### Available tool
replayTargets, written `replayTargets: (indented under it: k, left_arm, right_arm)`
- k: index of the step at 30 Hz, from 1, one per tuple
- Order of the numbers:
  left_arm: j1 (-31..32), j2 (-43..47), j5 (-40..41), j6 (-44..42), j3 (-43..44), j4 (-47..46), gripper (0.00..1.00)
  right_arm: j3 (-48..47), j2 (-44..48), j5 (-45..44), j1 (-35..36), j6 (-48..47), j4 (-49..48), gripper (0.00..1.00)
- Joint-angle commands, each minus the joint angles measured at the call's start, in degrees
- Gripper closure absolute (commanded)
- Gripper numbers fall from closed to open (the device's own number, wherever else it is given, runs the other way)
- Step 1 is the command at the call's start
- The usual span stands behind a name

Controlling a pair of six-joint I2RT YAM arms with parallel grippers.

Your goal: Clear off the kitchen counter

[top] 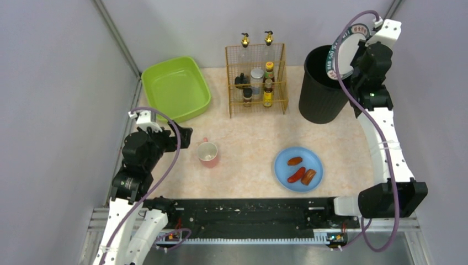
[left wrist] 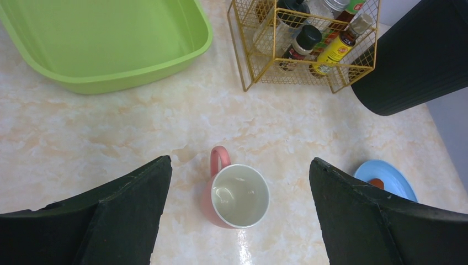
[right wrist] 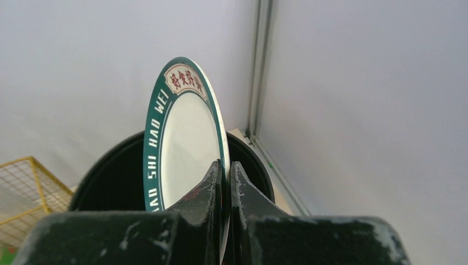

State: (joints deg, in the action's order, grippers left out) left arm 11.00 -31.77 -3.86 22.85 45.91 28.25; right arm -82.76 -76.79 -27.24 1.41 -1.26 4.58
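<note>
The pale marbled counter [top: 248, 138] fills the middle of the top view, and everything but the round plate stands on it. At its far right corner is a black ribbed bin [top: 317, 96], the tallest thing there. At the far left lies a lime-green tub [top: 176, 91], flat on the counter. Between the two, at the far edge, is a gold wire rack [top: 254, 55] holding several bottles [top: 268, 91] upright on its shelves, with two pump tops showing at the back.

The right arm reaches up and over the bin. Its right hand [right wrist: 226, 165] is clenched on the rim of a white plate [right wrist: 185, 143] with a green lettered border, held on edge above the bin's mouth. Whether the plate's lower edge touches the bin cannot be told.

A blue plate [top: 312, 160] lies on the near right part of the counter, well apart from the bin, with three small red-brown food pieces [top: 297, 174] on it.

The left hand [left wrist: 240, 160] hangs released, fingers [left wrist: 132, 210] spread wide, over the near left part of the counter. A pink mug [left wrist: 237, 196] stands upright just beyond it, its handle pointing toward the tub. In the wrist view the mug shows between the two fingers, touched by neither.
</note>
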Motion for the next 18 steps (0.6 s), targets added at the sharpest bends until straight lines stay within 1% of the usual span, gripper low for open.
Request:
replayTargets:
  k: [1, 6, 10, 14, 18]
  left_arm:
    - [0.3, -0.6, -2.8, 0.0, 1.0, -1.8, 0.01]
    - [0.3, -2.2, -6.3, 2.3, 0.9, -3.5, 0.01]
    - [0.3, -4.5, -10.2, 5.5, 3.2, -4.1, 0.02]
    - [0.3, -6.0, -14.5, 10.0, 5.1, -6.5, 0.03]
    - [0.3, -7.9, -20.1, 15.9, 5.7, -10.3, 0.03]
  right_arm:
    - [-7.9, 5.1, 6.8, 1.2, 4.9, -1.6, 1.0]
    - [-11.8, 6.3, 16.4, 2.1, 10.3, 3.2, 1.0]
    - [-13.7, 7.0, 22.2, 3.5, 13.0, 6.9, 1.0]
    - [-11.7, 8.5, 30.6, 5.0, 17.9, 8.1, 1.0]
    - [-7.3, 9.7, 35.8, 10.1, 20.6, 8.0, 1.0]
